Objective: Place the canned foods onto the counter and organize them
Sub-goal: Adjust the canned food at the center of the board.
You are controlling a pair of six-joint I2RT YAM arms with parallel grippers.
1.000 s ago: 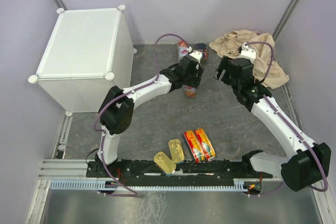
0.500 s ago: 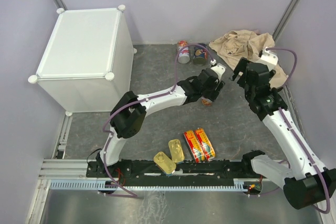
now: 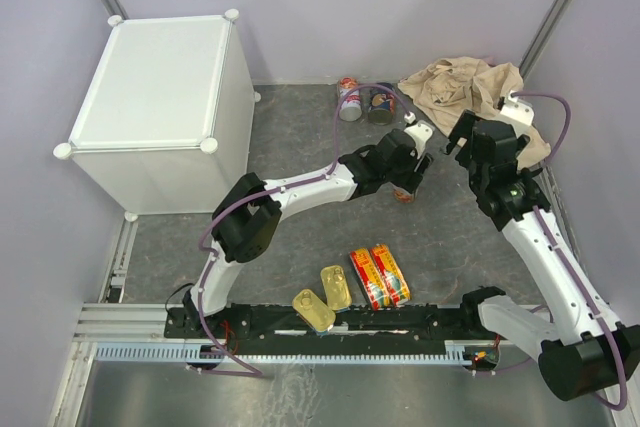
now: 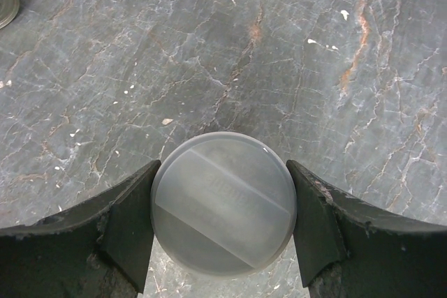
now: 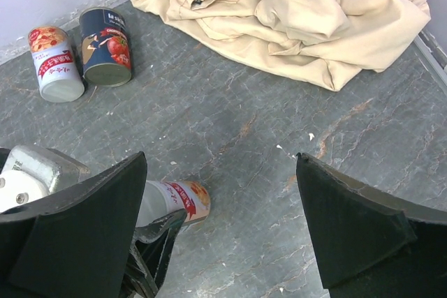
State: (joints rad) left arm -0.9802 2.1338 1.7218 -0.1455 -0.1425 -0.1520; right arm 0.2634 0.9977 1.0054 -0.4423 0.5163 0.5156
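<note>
White-and-red can [image 4: 223, 204], a cylinder with a plain silvery end, pinched across its sides by the left fingers [image 4: 133, 221] near the middle of the grey tabletop [image 3: 300, 237]. Whether it touches the tabletop cannot be told. Since a second ago the left gripper [image 3: 405, 172] has carried it rightward. The right gripper [image 5: 220, 165] has drawn back to the right, its fingers now spread wide on nothing. Far side: a second white-and-red can [image 3: 348, 99] and a dark can [image 3: 380, 104] side by side with a narrow gap between them, beside the beige cloth [image 3: 465, 87]. Near side: two gold tins [image 3: 325, 297] and two red-yellow tins [image 3: 378, 275]. The white cabinet [image 3: 160, 97] stands far left, well apart.
</note>
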